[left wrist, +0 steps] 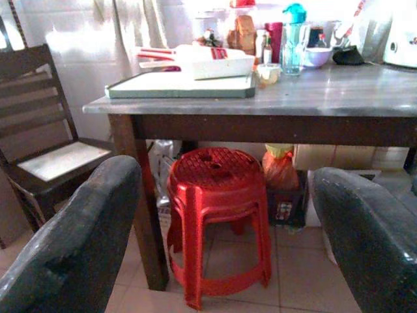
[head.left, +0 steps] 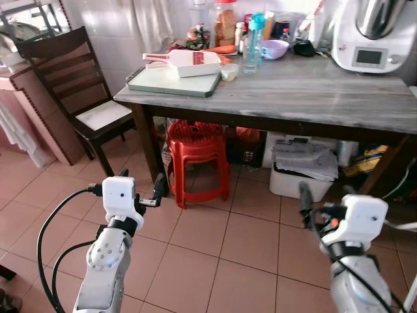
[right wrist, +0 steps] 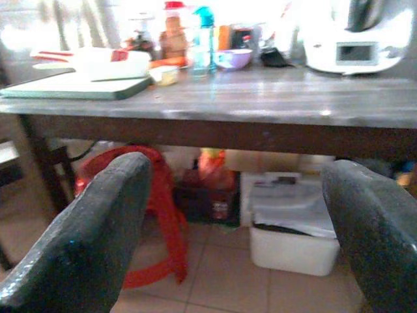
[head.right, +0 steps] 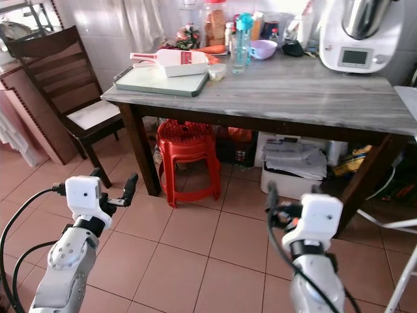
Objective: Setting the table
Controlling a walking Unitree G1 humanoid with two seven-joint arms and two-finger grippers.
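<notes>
We saw grey wooden tabletop [head.left: 306,91] | white appliance [head.left: 373,32] cropped | left end effector [head.left: 139,188], right end effector [right wrist: 241,228] fingers apart, empty

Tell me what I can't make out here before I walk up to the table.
- Jars and bottles at the table's far edge: crowded together, glare in both wrist views; labels unreadable.
- White appliance: top cut off by the frame edge in the eye views.
- Bags behind the red stool: shaded under the table.
- Right pincer: seen end-on in the eye views.

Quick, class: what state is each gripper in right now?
Left gripper: jaws open, holding nothing.
Right gripper: jaws open, holding nothing.
</notes>
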